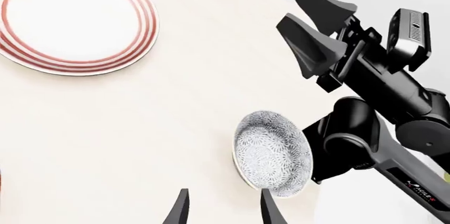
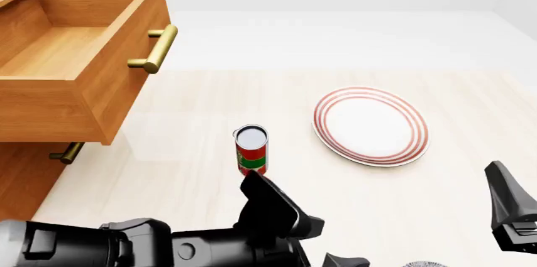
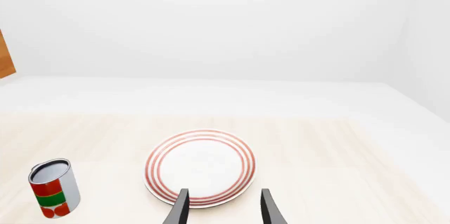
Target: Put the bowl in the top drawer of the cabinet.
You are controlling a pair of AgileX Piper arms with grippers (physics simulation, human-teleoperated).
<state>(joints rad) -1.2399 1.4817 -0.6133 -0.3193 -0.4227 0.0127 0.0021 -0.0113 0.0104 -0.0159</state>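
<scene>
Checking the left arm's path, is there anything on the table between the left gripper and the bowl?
No. In the left wrist view the left gripper is open right at the bowl, with only bare table between.

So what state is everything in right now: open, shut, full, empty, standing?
Top wooden drawer: pulled open, empty.
Lower drawer: shut.
Patterned blue-grey bowl: upright on the table, empty.
Red-ringed white plate: flat, bare.
Red and green can: upright.
Left gripper: open.
Right gripper: open.

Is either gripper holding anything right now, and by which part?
Nothing is held. The left gripper is open near the patterned blue-grey bowl, not gripping it; the right gripper is open and empty.
</scene>
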